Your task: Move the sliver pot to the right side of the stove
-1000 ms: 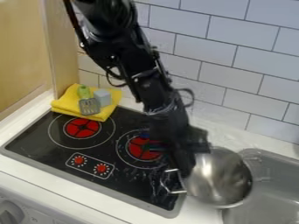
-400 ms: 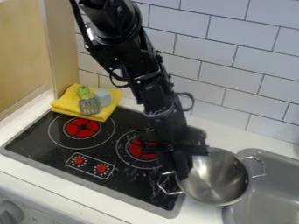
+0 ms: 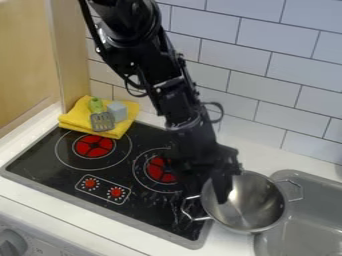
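The black gripper (image 3: 209, 194) hangs down at the left rim of the silver pot (image 3: 252, 210), its two fingers apart. One finger (image 3: 222, 189) reaches down inside the pot, while the other is a dark shape outside the rim, hard to make out against the stove. The pot stands upright between the stove (image 3: 150, 207) and the sink, its left handle over the stove's right edge and its right handle over the sink's rim.
A yellow cloth (image 3: 75, 117) lies at the stove's back left corner, with a green-handled spatula (image 3: 102, 121) and a grey-blue block (image 3: 117, 110) on it. The grey sink (image 3: 304, 225) is at the right, and a tiled wall (image 3: 280, 82) rises behind.
The pot has shifted slightly left and turned a little, settling upright. The gripper finger at the rim has swung rightward into the pot, and the fingers have spread.
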You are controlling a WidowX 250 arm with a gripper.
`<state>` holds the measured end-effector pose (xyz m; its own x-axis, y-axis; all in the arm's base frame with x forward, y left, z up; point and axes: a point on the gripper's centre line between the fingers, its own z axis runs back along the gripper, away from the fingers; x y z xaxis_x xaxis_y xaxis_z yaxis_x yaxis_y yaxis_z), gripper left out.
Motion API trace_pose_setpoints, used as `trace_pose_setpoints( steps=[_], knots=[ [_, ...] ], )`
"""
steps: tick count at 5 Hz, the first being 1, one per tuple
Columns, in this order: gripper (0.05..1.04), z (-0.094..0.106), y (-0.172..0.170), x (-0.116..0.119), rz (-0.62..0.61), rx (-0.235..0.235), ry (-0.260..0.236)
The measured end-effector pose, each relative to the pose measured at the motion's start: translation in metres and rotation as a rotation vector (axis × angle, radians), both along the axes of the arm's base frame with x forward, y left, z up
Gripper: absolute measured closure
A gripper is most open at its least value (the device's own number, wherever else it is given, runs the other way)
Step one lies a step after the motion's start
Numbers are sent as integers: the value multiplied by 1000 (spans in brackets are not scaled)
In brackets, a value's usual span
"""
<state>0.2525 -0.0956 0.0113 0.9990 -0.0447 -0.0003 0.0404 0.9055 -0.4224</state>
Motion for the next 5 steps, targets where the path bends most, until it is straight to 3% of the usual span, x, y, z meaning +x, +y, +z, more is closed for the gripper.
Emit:
trace_pose_setpoints(
  steps=[1,2,4,5],
  knots=[
    [70,4,2,0,-4,-11,-2],
    [73,16,7,4,1,1,-43],
    [84,55,44,12,148,44,-147],
    [84,79,57,14,195,30,-216]
  ],
)
